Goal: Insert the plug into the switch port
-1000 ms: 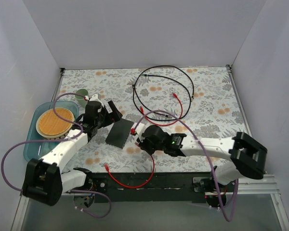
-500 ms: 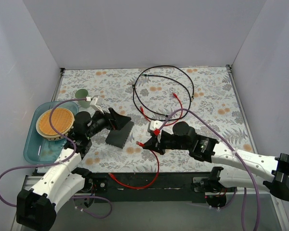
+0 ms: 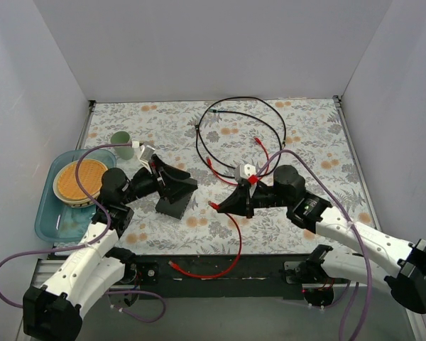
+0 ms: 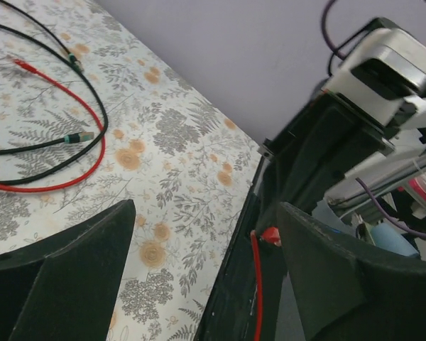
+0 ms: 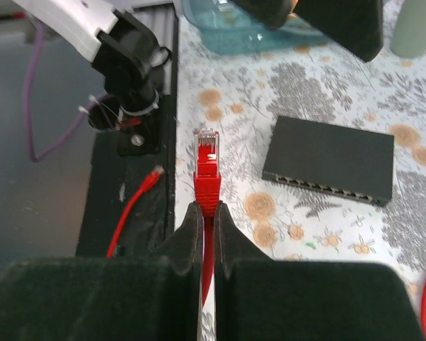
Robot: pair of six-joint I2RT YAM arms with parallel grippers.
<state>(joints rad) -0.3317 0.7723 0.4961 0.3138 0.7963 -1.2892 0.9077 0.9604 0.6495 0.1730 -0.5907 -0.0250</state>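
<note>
The switch is a flat black box on the flowered mat; in the right wrist view its row of sockets faces my right gripper. My right gripper is shut on the red plug, whose clear tip points left, level with the switch and a short way right of it. The plug's red cable loops down to the table's front edge. My left gripper hovers open above the switch's far end. Nothing lies between its fingers.
A blue tub at the left holds a round tan plate. A green cup stands behind it. A black cable loop and another red cable lie at the back. The held cable's free end rests on the black front rail.
My left gripper swung right over the switch and its jaws narrowed a little. The right arm drew back to the right, carrying the plug away from the switch.
</note>
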